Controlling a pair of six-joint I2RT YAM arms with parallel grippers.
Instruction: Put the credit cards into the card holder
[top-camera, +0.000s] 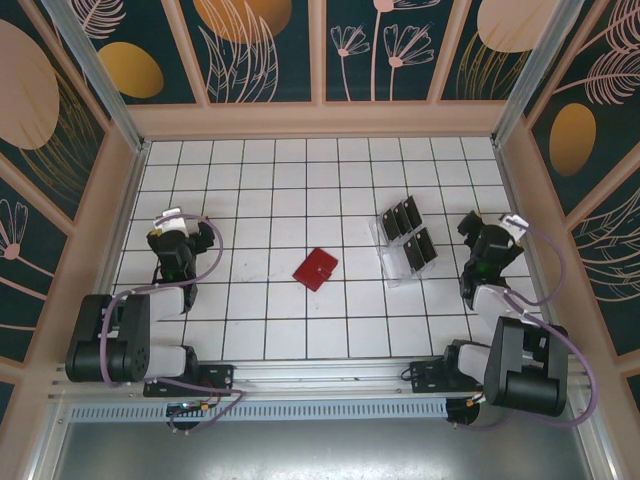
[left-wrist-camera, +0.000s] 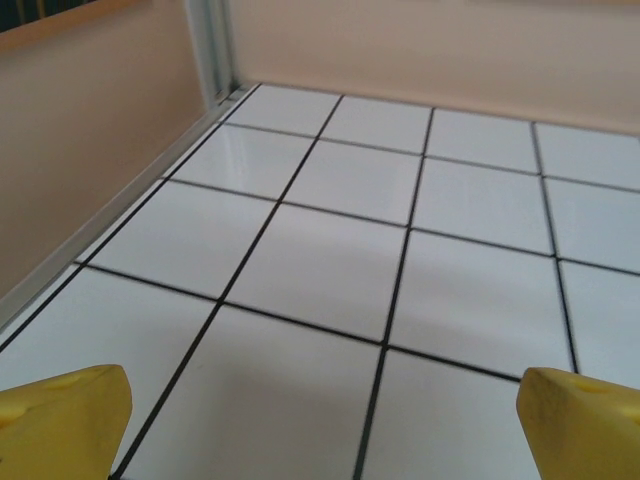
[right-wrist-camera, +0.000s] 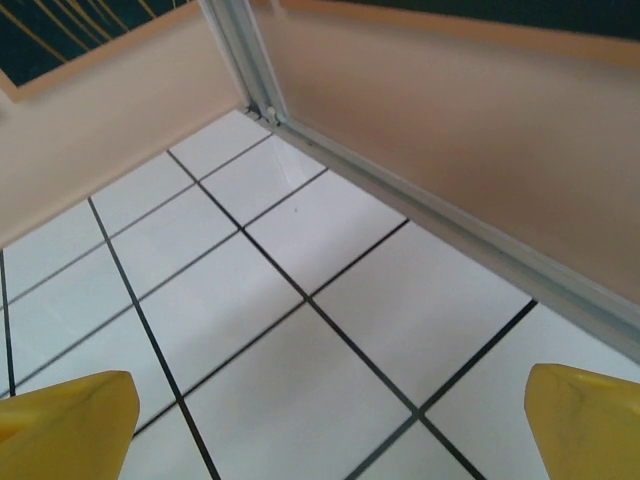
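- Red card holder (top-camera: 316, 269): flat on the white tiled counter (top-camera: 260, 180), about mid-counter, turned a little askew to the tile lines. Cannot tell from above whether folded shut or open.
- Dark credit cards (top-camera: 408, 235): apparently five, standing tilted in the slots of a clear plastic rack (top-camera: 390, 274), to the right of the holder and apart from it by a stretch of bare tile.
- Progress, judged from the layout: nothing done yet. No card in or on the holder, none lifted, all seated in the rack. Whole job left: draw each card out, carry it across, slip it into the holder.
- Left hand (left-wrist-camera: 322, 425): spread wide, yellow fingers (left-wrist-camera: 60, 415) at the two lower corners of the wrist view, bare tile and the counter's far corner ahead, nothing between them. Well apart from the holder, off to its left and facing away from it.
- Right hand (right-wrist-camera: 325, 420): likewise spread wide and empty, looking at bare tile and the side wall. Near the rack, just to its right, but turned away from the cards and touching neither.
- Likely nearest for the first pick: the right hand, given the cards close beside it.
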